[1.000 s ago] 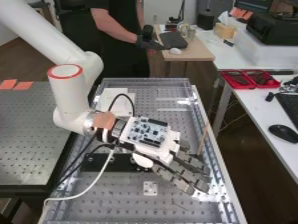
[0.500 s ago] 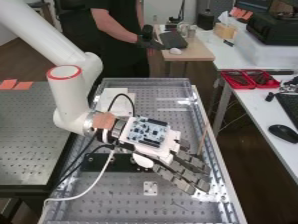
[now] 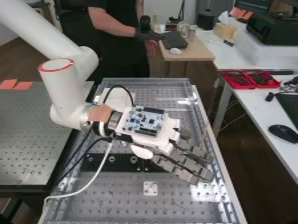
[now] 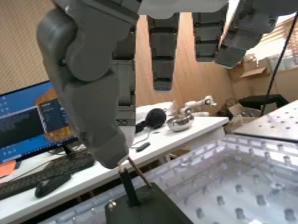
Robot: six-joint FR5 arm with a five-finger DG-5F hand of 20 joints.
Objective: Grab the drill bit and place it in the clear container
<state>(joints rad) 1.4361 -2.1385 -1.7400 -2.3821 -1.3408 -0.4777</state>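
Left table (image 3: pixel 30 145): along the left edge of the high view; leaves a narrow dark gap before the bench.
Arm (image 3: pixel 61 90): enters at upper left, bends down over the near gap.
Black bar (image 3: pixel 110 162): lies low and left of centre in the frame, partly under the hand.
Bench (image 3: pixel 106 200): runs from centre to bottom, rimmed with clear plastic; cannot say if that is the clear container.
Hand (image 3: pixel 183 162): reaches right of centre, fingers straight and spread, tips just inside the bench's right rim.
Brown rod (image 4: pixel 138 172): stands beside a black post (image 4: pixel 130 188), close to the thumb tip; cannot confirm contact, nor that it is the drill bit.
Right table (image 3: pixel 259 117): fills the right side, across a wide gap from the bench.
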